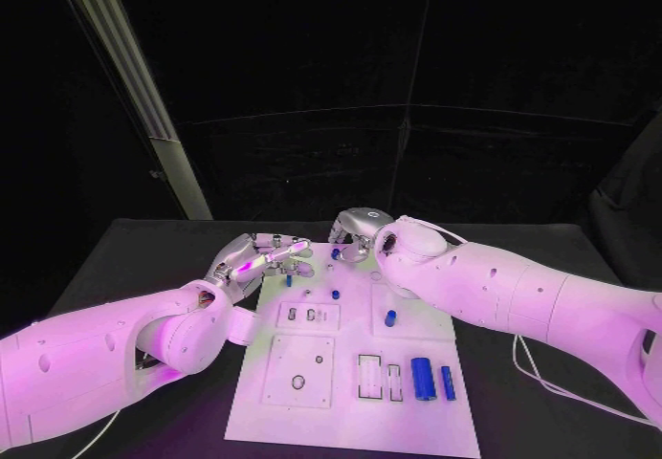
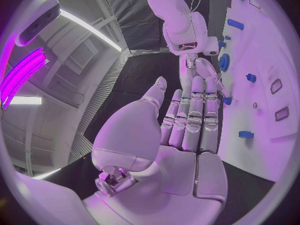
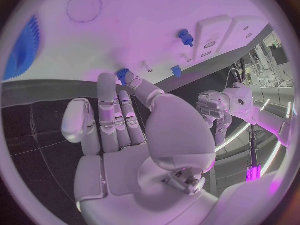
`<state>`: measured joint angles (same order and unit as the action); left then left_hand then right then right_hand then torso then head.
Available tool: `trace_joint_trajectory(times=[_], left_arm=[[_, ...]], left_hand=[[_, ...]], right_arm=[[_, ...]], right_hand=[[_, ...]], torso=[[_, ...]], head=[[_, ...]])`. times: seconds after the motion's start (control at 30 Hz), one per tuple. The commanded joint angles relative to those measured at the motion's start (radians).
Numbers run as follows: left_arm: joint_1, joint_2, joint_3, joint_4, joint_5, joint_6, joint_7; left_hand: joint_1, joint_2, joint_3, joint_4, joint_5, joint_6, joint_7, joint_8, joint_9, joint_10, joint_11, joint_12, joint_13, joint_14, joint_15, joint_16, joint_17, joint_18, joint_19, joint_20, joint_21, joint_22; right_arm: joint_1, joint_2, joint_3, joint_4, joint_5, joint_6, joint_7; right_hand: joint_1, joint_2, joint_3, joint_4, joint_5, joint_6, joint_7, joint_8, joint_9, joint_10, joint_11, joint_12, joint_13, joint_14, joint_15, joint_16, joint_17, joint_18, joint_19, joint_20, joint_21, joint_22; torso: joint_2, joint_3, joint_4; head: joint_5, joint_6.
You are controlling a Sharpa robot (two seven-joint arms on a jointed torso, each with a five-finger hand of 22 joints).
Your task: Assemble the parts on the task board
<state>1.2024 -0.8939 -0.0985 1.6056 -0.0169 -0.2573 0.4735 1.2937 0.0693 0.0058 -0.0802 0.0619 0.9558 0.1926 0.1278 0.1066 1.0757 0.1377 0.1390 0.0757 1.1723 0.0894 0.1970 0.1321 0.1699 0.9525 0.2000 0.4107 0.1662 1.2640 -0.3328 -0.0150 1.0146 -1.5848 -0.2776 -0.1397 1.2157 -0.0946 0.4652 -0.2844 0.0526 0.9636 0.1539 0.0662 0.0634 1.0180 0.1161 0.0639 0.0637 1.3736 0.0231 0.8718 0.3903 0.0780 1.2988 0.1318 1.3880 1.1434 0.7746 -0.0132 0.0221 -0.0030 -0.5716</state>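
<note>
Hands meet at the far end of the task board [image 1: 320,387], the white plate lying along the middle of the black table [image 1: 165,239]. The left hand [image 1: 259,256] hovers over the board's far left corner; its wrist view shows the fingers [image 2: 190,117] straight, pressed side by side and holding nothing, thumb set apart. The right hand [image 1: 352,229] hangs over the far edge of the board with fingers pointing down — its wrist view shows one finger bent forward, apart from the other straight ones, nothing between them, tips near a small blue part [image 3: 122,74] at the board's edge. Whether they touch it cannot be told.

Several blue parts stand near the far end of the board between the two hands, among them a small peg [image 1: 336,293]. A short blue cylinder [image 1: 390,317] lies toward the right edge at mid-board. Near the board's near right corner two long blue cylinders [image 1: 424,379] lie side by side — just beside two rectangular slots [image 1: 370,376].
</note>
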Motion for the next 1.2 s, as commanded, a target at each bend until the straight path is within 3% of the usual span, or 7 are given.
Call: trace_joint_trajectory(times=[0.03, 0.3, 0.5, 0.63, 0.8, 0.83, 1.2], left_arm=[[0.002, 0.000, 0.001, 0.001, -0.004, 0.016, 0.000], [0.002, -0.008, 0.001, 0.004, -0.004, 0.018, 0.000], [0.002, -0.017, 0.001, 0.006, -0.004, 0.022, 0.000], [0.002, -0.018, 0.001, 0.005, -0.004, 0.024, 0.001], [0.002, -0.017, 0.001, 0.002, -0.004, 0.027, 0.000], [0.002, -0.016, 0.001, 0.001, -0.004, 0.027, 0.000], [0.001, -0.006, 0.000, -0.010, -0.004, 0.033, -0.002]], left_hand=[[0.010, -0.001, 0.000, -0.006, 0.000, 0.005, 0.001, -0.006, -0.001, 0.006, 0.003, -0.007, -0.001, 0.005, 0.001, -0.002, 0.001, 0.012, 0.005, -0.003, 0.001, -0.001], [0.009, -0.001, -0.001, -0.007, -0.002, 0.005, 0.001, -0.007, -0.001, 0.006, 0.003, -0.009, -0.001, 0.004, 0.002, -0.004, 0.002, 0.011, 0.004, -0.002, 0.001, -0.002], [0.009, 0.000, -0.002, -0.008, -0.002, 0.005, 0.001, -0.008, -0.001, 0.007, 0.004, -0.011, -0.002, 0.003, 0.003, -0.006, 0.002, 0.011, 0.003, -0.002, 0.000, -0.002], [0.009, 0.000, -0.002, -0.008, -0.002, 0.005, 0.001, -0.008, -0.001, 0.007, 0.004, -0.011, -0.002, 0.003, 0.003, -0.006, 0.002, 0.011, 0.003, -0.002, 0.000, -0.002], [0.009, 0.001, -0.002, -0.009, -0.002, 0.006, 0.000, -0.009, -0.001, 0.007, 0.004, -0.012, -0.002, 0.002, 0.003, -0.008, 0.002, 0.011, 0.002, -0.002, -0.001, -0.003], [0.009, 0.001, -0.002, -0.009, -0.002, 0.006, 0.000, -0.009, -0.001, 0.007, 0.004, -0.012, -0.002, 0.002, 0.003, -0.008, 0.002, 0.011, 0.002, -0.002, -0.001, -0.003], [0.009, 0.001, -0.002, -0.009, -0.002, 0.006, 0.000, -0.009, -0.001, 0.007, 0.004, -0.012, -0.002, 0.002, 0.003, -0.008, 0.002, 0.011, 0.002, -0.002, -0.001, -0.003]], right_arm=[[0.002, -0.011, 0.000, 0.015, -0.003, -0.038, 0.021], [0.002, -0.116, 0.001, 0.119, 0.046, -0.094, 0.017], [0.005, -0.268, 0.001, 0.255, 0.189, -0.069, -0.021], [0.007, -0.342, 0.001, 0.310, 0.251, -0.012, -0.054], [0.009, -0.391, 0.000, 0.330, 0.270, 0.049, -0.095], [0.009, -0.396, 0.000, 0.330, 0.267, 0.059, -0.102], [0.009, -0.376, 0.000, 0.277, 0.226, 0.101, -0.158]], right_hand=[[0.004, -0.004, -0.007, 0.000, -0.003, -0.003, 0.005, -0.003, 0.002, -0.002, -0.002, -0.001, 0.003, 0.006, 0.001, -0.008, -0.004, 0.013, 0.003, 0.000, -0.004, 0.003], [-0.020, 0.017, -0.003, 0.010, 0.003, 0.050, 0.002, 0.010, 0.008, 0.147, -0.026, 0.057, 0.028, 0.043, -0.014, 0.007, -0.004, -0.013, 0.090, -0.012, 0.052, 0.125], [-0.150, -0.046, -0.108, 0.097, 0.004, 0.053, -0.041, -0.001, 0.004, 0.373, -0.084, 0.208, 0.119, 0.091, -0.062, 0.167, 0.222, -0.040, 0.169, -0.053, 0.111, 0.252], [-0.124, -0.053, -0.216, 0.174, 0.004, 0.033, -0.049, -0.001, 0.005, 0.411, -0.109, 0.426, 0.328, 0.117, -0.085, 0.338, 0.474, -0.056, 0.212, -0.077, 0.144, 0.326], [-0.056, -0.062, -0.292, 0.278, 0.006, 0.006, -0.044, -0.001, 0.004, 0.381, -0.099, 0.867, 0.805, 0.127, -0.076, 0.471, 0.694, -0.065, 0.237, -0.074, 0.161, 0.370], [-0.019, -0.057, -0.305, 0.334, 0.012, -0.002, -0.042, 0.006, 0.006, 0.350, -0.093, 0.946, 0.894, 0.124, -0.067, 0.496, 0.733, -0.065, 0.238, -0.069, 0.162, 0.372], [0.041, -0.076, -0.311, 0.405, 0.009, -0.033, -0.033, -0.003, 0.004, 0.369, -0.081, 1.090, 1.060, 0.142, -0.063, 0.567, 0.881, -0.069, 0.248, -0.059, 0.168, 0.388]], torso=[[0.000, 0.0005, -0.0009], [-0.003, 0.0018, -0.0045], [-0.007, 0.0033, -0.0115], [-0.011, 0.0054, -0.0195], [-0.011, 0.0065, -0.0228], [-0.012, 0.0069, -0.0233], [-0.009, 0.0057, -0.0184]], head=[[0.000, -0.002], [0.001, 0.000], [0.000, 0.002], [0.003, 0.002], [0.003, 0.002], [0.002, 0.002], [-0.005, -0.001]])
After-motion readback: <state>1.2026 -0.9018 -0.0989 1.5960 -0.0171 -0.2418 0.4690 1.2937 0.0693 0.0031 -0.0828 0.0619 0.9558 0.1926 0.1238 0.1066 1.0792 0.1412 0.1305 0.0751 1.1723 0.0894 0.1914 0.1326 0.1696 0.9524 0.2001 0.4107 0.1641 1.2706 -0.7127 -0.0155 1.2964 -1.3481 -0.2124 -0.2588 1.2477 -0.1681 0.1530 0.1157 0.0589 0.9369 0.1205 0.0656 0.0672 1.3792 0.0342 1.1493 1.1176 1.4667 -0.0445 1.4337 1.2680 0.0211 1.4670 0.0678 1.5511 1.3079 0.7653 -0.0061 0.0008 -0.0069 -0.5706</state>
